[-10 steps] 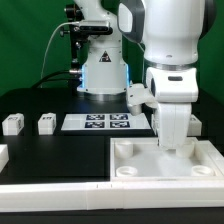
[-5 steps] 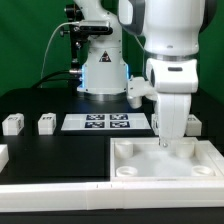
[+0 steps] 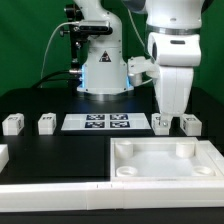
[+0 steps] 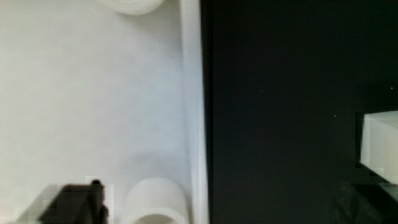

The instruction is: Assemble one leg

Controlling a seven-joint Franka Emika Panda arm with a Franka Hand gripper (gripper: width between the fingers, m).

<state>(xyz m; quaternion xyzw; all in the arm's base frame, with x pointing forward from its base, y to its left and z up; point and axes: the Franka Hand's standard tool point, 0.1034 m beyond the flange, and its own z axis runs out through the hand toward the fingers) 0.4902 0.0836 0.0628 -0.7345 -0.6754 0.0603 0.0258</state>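
Four small white legs with marker tags stand on the black table: two at the exterior view's left (image 3: 12, 123) (image 3: 46, 123) and two at its right (image 3: 163, 124) (image 3: 190, 124). My gripper (image 3: 171, 117) hangs just above the far right edge of the large white tray (image 3: 130, 150), close to the two right legs. It holds nothing. In the wrist view one dark finger (image 4: 71, 204) shows over the tray's white floor (image 4: 89, 110), the jaws look spread apart (image 4: 222, 205), and a white block, likely a leg (image 4: 379, 140), sits at the picture's edge.
The marker board (image 3: 107, 122) lies between the leg pairs. Another white part (image 3: 3, 155) pokes in at the exterior view's left edge. The robot base (image 3: 103, 70) stands behind. The tray has round corner sockets (image 4: 157, 200).
My gripper has lifted out of the tray's far right corner and moved straight up. The legs have not moved.
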